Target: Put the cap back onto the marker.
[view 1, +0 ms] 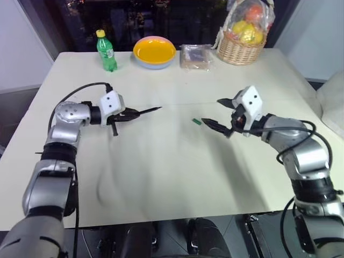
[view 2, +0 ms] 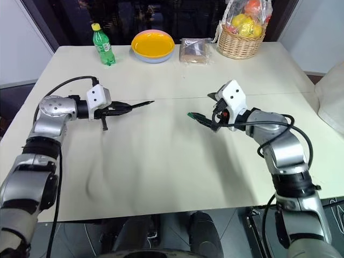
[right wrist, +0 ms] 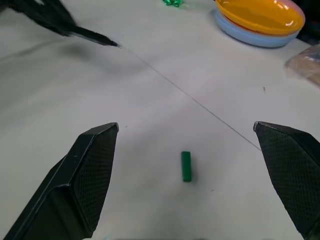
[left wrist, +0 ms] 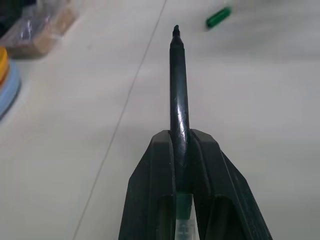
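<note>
Item 1: my left gripper (view 1: 129, 114) clenched on the marker (view 1: 146, 111), held above the table (view 1: 177, 177). Item 2: my right gripper (right wrist: 185, 165) spread wide, the cap (right wrist: 186, 166) lying on the table below and ahead of its fingers.

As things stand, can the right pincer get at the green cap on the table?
Probably yes: the right pincer is open, the cap lies on bare table in line with the gap between its fingers, and nothing stands between them.
</note>
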You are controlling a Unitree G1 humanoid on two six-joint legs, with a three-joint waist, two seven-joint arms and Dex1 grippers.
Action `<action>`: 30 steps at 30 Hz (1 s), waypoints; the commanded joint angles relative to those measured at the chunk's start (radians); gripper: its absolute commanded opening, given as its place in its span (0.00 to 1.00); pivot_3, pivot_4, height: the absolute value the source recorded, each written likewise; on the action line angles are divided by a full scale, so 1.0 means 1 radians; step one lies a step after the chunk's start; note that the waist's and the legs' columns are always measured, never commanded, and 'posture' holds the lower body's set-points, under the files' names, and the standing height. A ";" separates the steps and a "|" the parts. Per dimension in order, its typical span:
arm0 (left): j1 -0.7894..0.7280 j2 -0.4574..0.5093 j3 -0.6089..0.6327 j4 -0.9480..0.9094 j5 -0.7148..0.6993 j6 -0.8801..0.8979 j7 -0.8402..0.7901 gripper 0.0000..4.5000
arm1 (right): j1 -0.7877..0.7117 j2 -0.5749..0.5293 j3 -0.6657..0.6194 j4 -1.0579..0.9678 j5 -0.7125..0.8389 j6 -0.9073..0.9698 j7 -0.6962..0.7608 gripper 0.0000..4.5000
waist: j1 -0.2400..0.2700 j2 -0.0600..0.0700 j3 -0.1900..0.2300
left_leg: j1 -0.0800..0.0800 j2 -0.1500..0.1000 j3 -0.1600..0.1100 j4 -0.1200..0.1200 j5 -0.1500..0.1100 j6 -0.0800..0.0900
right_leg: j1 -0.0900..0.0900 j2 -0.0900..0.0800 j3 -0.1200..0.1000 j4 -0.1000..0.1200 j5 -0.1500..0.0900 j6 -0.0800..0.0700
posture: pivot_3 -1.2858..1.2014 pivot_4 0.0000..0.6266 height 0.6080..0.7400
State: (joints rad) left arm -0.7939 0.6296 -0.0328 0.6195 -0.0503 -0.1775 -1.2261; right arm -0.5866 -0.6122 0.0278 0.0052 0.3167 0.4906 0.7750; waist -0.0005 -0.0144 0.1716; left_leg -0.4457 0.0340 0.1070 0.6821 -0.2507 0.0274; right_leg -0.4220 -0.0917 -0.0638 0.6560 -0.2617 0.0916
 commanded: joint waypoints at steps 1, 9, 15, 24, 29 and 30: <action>0.051 0.035 0.040 -0.220 -0.071 0.139 0.018 0.01 | -0.094 0.044 0.009 0.206 -0.030 -0.119 0.052 1.00 | -0.005 0.000 0.000 | 0.000 0.000 0.000 0.000 0.000 0.000 | 0.000 0.000 0.000 0.000 0.000 0.000 | 0.52 0.24 1.00; 0.176 0.088 0.074 -0.478 -0.122 0.307 0.092 0.01 | -0.234 0.172 0.044 0.647 -0.125 -0.351 0.091 1.00 | -0.016 0.001 0.001 | 0.000 0.000 0.000 -0.001 0.002 -0.004 | 0.000 0.000 0.001 0.001 0.000 0.000 | 0.52 0.24 1.00; 0.210 0.123 0.083 -0.547 -0.138 0.345 0.115 0.01 | -0.269 0.223 0.042 0.818 -0.178 -0.455 0.092 1.00 | -0.013 0.001 0.001 | 0.000 0.001 0.001 -0.001 0.003 -0.005 | 0.000 0.000 0.001 0.001 0.000 0.000 | 0.52 0.24 1.00; 0.226 0.145 0.075 -0.577 -0.152 0.358 0.133 0.01 | -0.301 0.249 0.035 0.972 -0.230 -0.542 0.082 1.00 | -0.016 0.002 0.001 | 0.001 0.001 0.001 -0.001 0.004 -0.006 | 0.000 0.000 0.001 0.001 0.000 0.000 | 0.52 0.24 1.00; 0.231 0.150 0.074 -0.579 -0.151 0.356 0.137 0.00 | -0.294 0.256 0.042 1.013 -0.258 -0.573 0.069 0.81 | -0.016 0.002 0.001 | 0.001 0.001 0.001 -0.001 0.004 -0.007 | 0.000 0.000 0.001 0.001 0.000 0.000 | 0.52 0.24 1.00; 0.231 0.150 0.073 -0.578 -0.150 0.355 0.137 0.00 | -0.294 0.256 0.043 1.018 -0.261 -0.577 0.070 0.71 | -0.017 0.002 0.001 | 0.001 0.001 0.001 -0.001 0.004 -0.007 | 0.000 0.000 0.001 0.001 0.000 0.000 | 0.52 0.24 1.00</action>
State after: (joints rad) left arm -0.5598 0.7636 0.0199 0.0736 -0.1868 0.1853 -1.0979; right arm -0.8688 -0.3527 0.0742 1.0073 0.0744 -0.0761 0.8536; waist -0.0170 -0.0126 0.1727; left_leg -0.4446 0.0354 0.1083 0.6808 -0.2468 0.0206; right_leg -0.4224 -0.0919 -0.0623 0.6568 -0.2618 0.0917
